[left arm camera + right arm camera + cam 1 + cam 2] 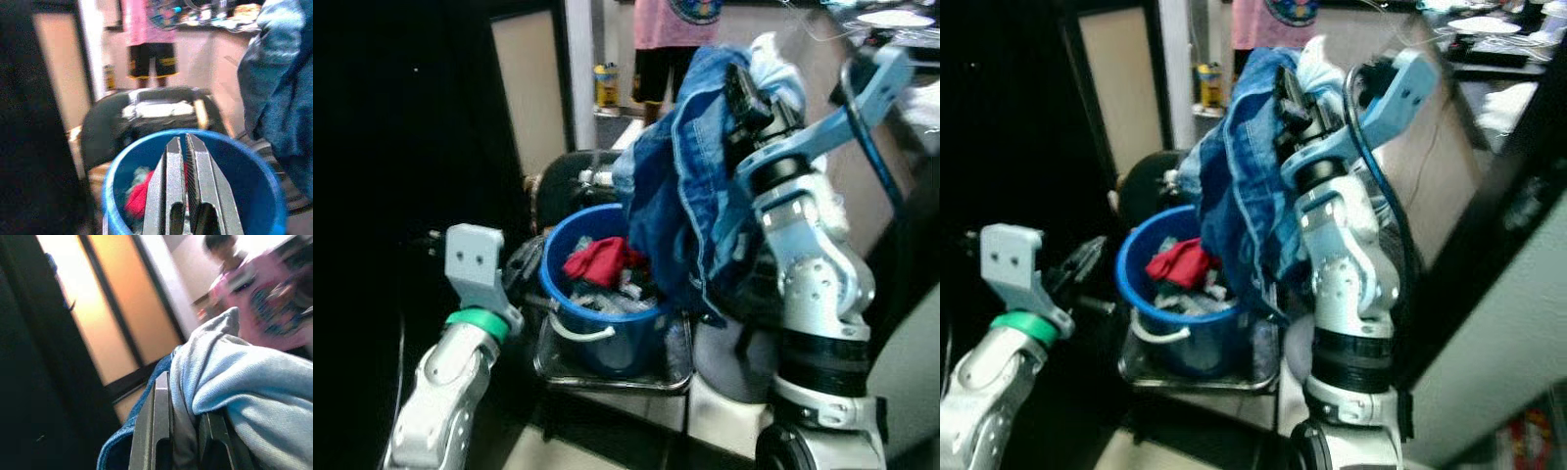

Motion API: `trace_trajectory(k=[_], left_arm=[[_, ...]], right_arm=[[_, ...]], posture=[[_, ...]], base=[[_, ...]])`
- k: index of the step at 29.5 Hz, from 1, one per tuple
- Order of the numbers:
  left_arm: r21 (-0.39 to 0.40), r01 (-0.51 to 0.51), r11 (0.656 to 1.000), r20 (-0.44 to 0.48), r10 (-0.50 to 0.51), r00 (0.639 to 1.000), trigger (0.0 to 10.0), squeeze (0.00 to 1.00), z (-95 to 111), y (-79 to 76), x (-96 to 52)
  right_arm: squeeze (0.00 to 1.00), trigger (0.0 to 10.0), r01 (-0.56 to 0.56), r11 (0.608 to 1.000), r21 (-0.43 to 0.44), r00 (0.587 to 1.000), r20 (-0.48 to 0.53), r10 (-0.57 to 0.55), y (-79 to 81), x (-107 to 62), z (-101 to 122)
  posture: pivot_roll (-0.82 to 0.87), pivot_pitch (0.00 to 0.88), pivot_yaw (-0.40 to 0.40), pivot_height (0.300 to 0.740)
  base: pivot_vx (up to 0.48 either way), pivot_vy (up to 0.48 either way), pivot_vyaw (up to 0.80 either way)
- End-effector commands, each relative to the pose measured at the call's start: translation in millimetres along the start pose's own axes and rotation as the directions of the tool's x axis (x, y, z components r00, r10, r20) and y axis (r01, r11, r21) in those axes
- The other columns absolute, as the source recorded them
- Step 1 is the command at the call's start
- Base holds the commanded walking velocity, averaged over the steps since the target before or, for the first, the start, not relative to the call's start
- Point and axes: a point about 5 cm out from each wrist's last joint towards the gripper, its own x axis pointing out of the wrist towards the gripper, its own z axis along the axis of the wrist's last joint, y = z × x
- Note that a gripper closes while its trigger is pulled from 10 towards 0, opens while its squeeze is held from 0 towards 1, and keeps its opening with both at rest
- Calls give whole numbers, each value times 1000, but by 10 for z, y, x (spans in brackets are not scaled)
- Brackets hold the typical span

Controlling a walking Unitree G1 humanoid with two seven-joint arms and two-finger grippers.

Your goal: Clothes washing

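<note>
Two arms up and I'm watching both. My right gripper (pixel 741 83) is raised high, jaws clamped on a blue denim garment (pixel 680 206) with a pale blue cloth (pixel 254 382) bunched in alongside it; in the right wrist view the fabric is pinched between the black fingers (pixel 159 426). The denim hangs down in a long drape, its lower end beside and partly over the right rim of the blue bucket (pixel 570 299). That bucket sits on a metal tray (pixel 607 377), and inside it I see a red garment (pixel 600 260) on top of other pale laundry. My left gripper (pixel 186 147) hovers just at the left rim of the bucket, jaws nearly together, a thin slit between them, nothing held. Behind the bucket there's a dark rounded object, can't make out what. Farther back, a person (pixel 146 44) in a pink shirt and black shorts stands by a doorway.
</note>
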Motion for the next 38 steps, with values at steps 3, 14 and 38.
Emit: trace_trajectory(k=[3, 14, 38], left_arm=[[4, -114, 993, -91, 114, 989, 10000, 0, -55, 100, 64], [153, -146, 977, -79, 160, 984, 10000, 0, 61, 152, 151], [44, -69, 997, 37, 67, 997, 10000, 0, 406, -76, 333]], right_arm=[[0, 10000, -28, 986, -167, 999, -43, 21, 24, -20, -38], [0, 10000, -18, 940, -340, 970, -232, -66, -209, -295, -510], [0, 10000, 176, 907, -383, 951, -171, -257, -441, -347, -554]], posture=[[16, 7, 42, 740], [21, 0, 39, 740], [30, 0, 32, 740]], base=[[0, 0, 0], [0, 0, 0], [0, 0, -633]])
